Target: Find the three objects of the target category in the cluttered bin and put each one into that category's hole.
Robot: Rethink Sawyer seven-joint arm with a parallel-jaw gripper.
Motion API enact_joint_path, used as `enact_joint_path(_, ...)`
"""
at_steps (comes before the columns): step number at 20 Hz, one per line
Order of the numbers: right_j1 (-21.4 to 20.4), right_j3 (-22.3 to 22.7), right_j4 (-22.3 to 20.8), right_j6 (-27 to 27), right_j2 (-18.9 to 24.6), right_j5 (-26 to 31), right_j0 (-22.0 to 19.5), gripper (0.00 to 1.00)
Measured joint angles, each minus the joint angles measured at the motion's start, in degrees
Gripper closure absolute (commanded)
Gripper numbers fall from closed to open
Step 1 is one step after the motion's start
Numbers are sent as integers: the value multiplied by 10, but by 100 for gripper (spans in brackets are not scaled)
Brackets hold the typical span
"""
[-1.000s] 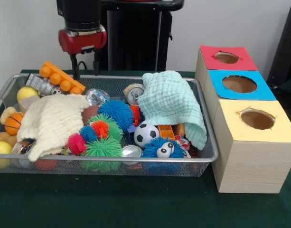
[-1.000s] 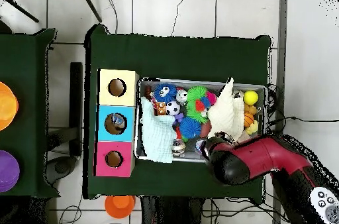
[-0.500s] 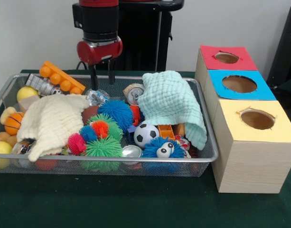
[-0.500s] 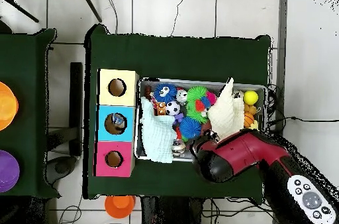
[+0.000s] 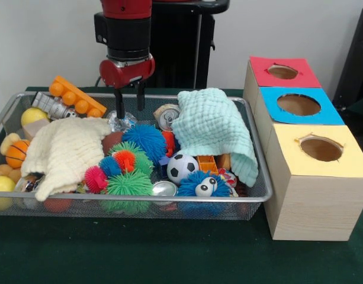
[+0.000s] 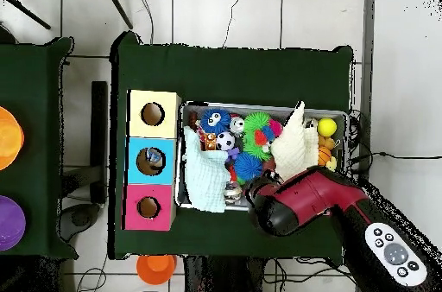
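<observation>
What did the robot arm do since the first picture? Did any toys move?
The gripper slid along the back of the bin, toward the boxes' side in the front view, and came down. Its open fingers now sit just over the clear sparkly ball, holding nothing. The toys, both cloths and the three boxes stayed put.

wall: plain white wall (image 5: 45, 41) behind the table
table: dark green cloth (image 5: 110, 254) covers it
floor: white tiles (image 6: 259, 12) with dark lines between them
side table: a second green table (image 6: 34, 73) stands beside the first one
cables: thin wires (image 6: 380, 155) lie on the floor
</observation>
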Motion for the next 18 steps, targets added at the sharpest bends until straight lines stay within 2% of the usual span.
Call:
enact_joint_path(10, 19, -29, -17, 0, -44, 24, 36, 0)
enact_joint_path(18, 53, -44, -16, 0, -72, 77, 51, 0)
